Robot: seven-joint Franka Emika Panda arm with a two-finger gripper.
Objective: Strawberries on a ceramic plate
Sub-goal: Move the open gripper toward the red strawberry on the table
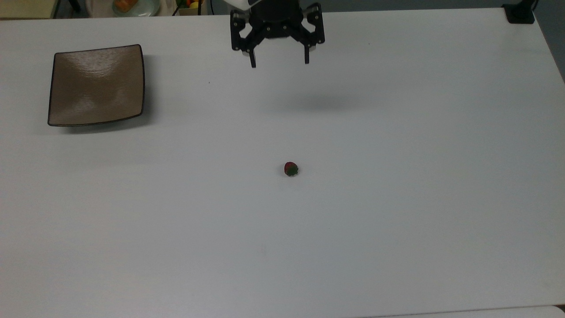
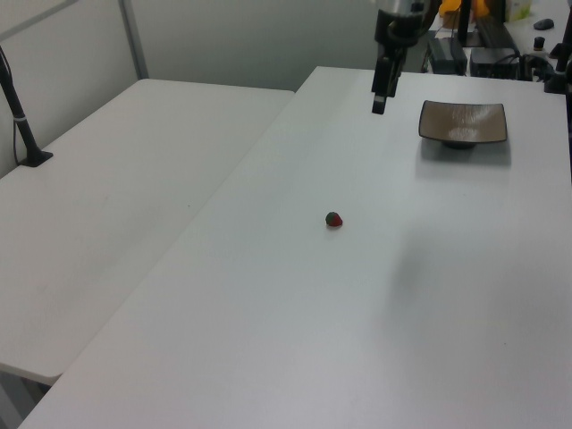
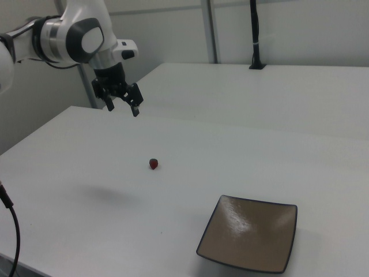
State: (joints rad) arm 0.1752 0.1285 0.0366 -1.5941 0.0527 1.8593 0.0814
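Gripper [image 1: 279, 62] hangs above the table's [image 1: 397, 221] far edge in the top view, fingers spread wide — nothing held. Strawberry [image 1: 290, 168] sits mid-table; ceramic plate [image 1: 96, 85] near the far-left corner — no readable writing.

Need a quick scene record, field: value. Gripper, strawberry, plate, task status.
gripper: open, empty, above the table near the top view's upper edge
strawberry: on the bare table, mid-table, apart from plate and gripper
plate: square, tan-brown, empty, at the top view's upper left
gripper vs strawberry: well short of it, not over it
task status: strawberry not yet picked, not on plate
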